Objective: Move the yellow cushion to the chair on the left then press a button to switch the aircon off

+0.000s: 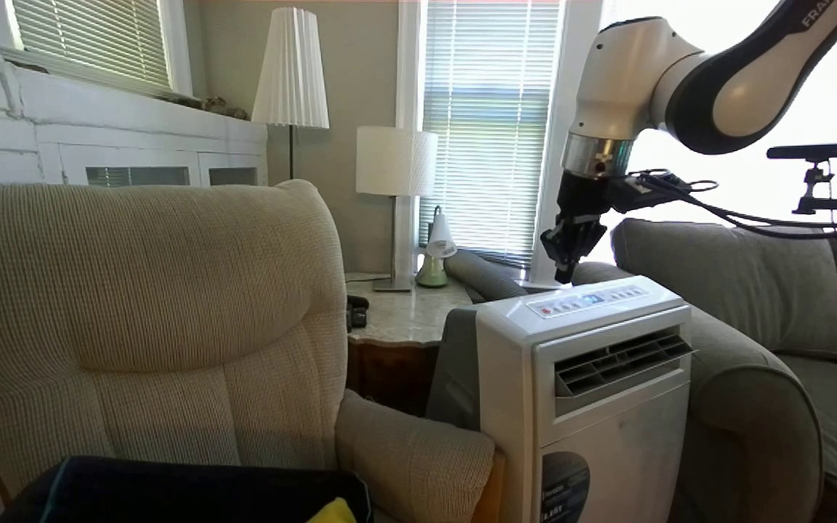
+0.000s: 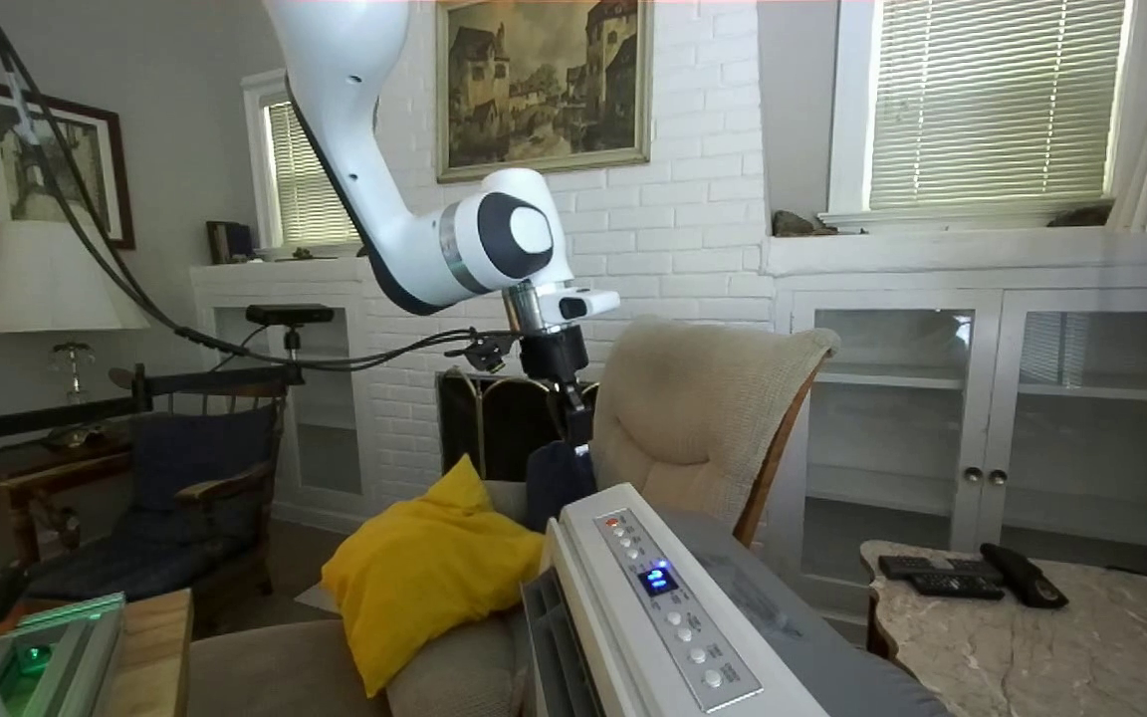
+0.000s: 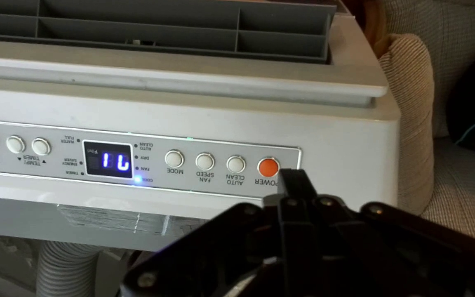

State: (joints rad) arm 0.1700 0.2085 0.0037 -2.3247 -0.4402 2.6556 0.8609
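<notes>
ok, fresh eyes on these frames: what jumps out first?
The bright yellow cushion, on the cream armchair in an exterior view. Then the lit blue display on top of the white aircon, in the wrist view. Along from it, the orange POWER button, with the shut black gripper close by; contact can't be told.

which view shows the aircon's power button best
The wrist view: the power button is large, plainly orange, its label readable upside down. In both exterior views it is a small reddish dot on the aircon.
</notes>
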